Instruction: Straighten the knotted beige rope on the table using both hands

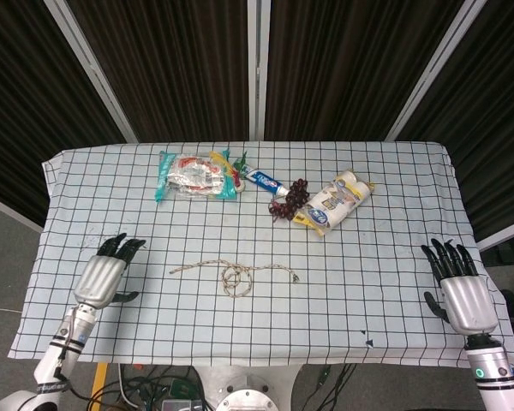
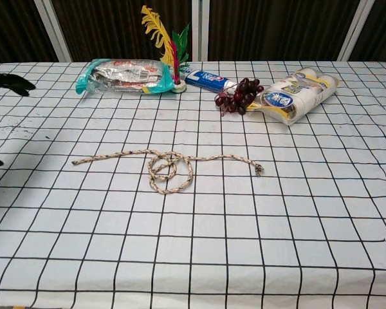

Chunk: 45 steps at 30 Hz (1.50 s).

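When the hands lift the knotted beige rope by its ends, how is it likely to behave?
The thin, twisted beige rope lies in loose loops flat on the checked tablecloth, so it is probably floppy and will sag between grips. It looks light, so a push would likely drag it rather than slide it whole. Its open knot may tighten if the ends are pulled.

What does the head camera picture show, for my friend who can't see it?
A beige rope with a looped knot in its middle lies on a checked tablecloth. The left hand hovers open over the table left of the rope, and the right hand is open at the right edge. Neither touches the rope. Snack packets and grapes sit at the far side.
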{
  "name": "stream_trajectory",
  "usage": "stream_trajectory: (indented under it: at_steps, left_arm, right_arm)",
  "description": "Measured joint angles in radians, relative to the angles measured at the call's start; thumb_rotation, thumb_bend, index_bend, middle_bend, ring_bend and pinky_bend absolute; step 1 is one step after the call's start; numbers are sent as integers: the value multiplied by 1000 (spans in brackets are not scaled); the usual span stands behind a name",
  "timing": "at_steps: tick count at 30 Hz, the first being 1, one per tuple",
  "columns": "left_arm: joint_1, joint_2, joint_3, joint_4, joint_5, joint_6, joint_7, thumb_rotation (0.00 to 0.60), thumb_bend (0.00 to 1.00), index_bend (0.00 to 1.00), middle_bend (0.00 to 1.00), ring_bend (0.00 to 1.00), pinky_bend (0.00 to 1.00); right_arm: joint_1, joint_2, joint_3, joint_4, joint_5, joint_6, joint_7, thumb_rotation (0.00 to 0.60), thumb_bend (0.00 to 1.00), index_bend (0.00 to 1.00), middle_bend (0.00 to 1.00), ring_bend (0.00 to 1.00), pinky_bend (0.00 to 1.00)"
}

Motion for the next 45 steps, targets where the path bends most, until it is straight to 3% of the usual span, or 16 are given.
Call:
stream_trajectory:
  at_steps: [7,16,28,36,45]
  left_arm:
    - [-44,-102,-33,-2,-124,-40,56,600,66,158,131,17,115]
    - [-140,-224,-62,57,-230,-94,192,600,68,227,131,17,117]
    - [-215,-274,-71,124,-310,-144,232,600,84,280,131,17,117]
    - [-236,-289,-68,165,-369,-143,260,600,232,331,131,16,117]
    - [-247,-302,-60,169,-409,-134,251,600,270,384,131,16,117]
  right_arm:
    - [-1,44,13,-29,7,9,17,600,265,0,0,0,0]
    - [1,36,16,-18,-5,19,34,600,263,0,0,0,0]
    - [-3,43,10,-22,0,13,46,600,291,0,0,0,0]
    - [-6,39,9,-15,13,6,53,600,297,0,0,0,0]
    - [-5,46,3,-46,16,-8,58,600,296,0,0,0,0]
